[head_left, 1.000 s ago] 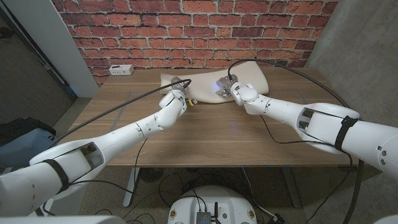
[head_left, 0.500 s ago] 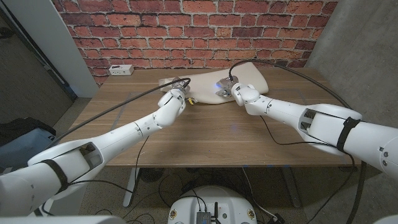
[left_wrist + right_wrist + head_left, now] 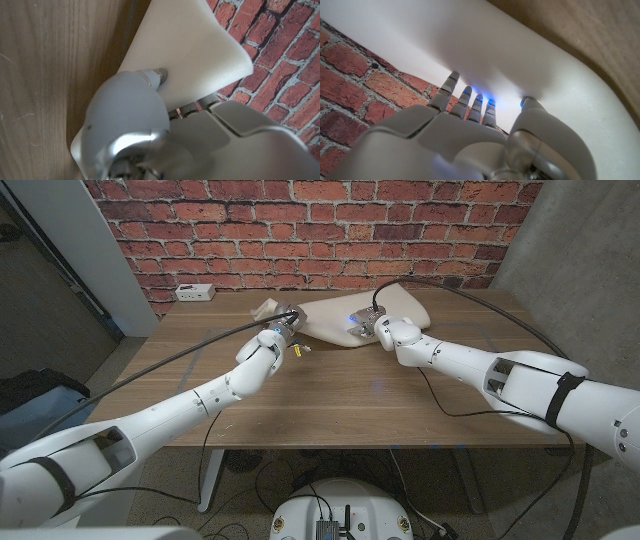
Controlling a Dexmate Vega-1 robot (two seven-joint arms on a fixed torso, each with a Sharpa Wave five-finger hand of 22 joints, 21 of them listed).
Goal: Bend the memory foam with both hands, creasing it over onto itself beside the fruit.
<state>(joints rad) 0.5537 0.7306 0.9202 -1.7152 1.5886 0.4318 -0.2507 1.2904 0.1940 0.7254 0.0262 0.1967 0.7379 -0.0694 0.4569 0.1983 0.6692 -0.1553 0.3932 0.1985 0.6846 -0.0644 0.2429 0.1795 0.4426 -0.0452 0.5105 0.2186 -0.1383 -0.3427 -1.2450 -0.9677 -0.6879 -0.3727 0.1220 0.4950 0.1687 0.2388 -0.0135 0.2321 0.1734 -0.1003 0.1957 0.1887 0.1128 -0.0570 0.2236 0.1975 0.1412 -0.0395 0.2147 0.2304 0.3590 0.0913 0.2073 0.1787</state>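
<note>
The cream memory foam point(image 3: 400, 305) lies at the back of the wooden table point(image 3: 330, 395), close to the brick wall. My left hand point(image 3: 278, 332) grips its left end. In the left wrist view the thumb point(image 3: 159, 75) presses into the foam point(image 3: 190, 45), whose corner stands up off the wood. My right hand point(image 3: 368, 327) is open against the foam around the middle. In the right wrist view its fingertips are in front of the foam point(image 3: 495, 55) and the thumb bears on the near face. A small yellowish thing point(image 3: 301, 348) lies by my left hand, too small to identify.
A white power strip point(image 3: 192, 292) sits at the table's back left corner. Black cables point(image 3: 200, 347) run along both arms and loop over the foam. The brick wall stands right behind the table.
My left arm has shifted slightly left and its hand has risen, lifting the foam's left end. My right hand has shifted slightly back and right with the foam's edge.
</note>
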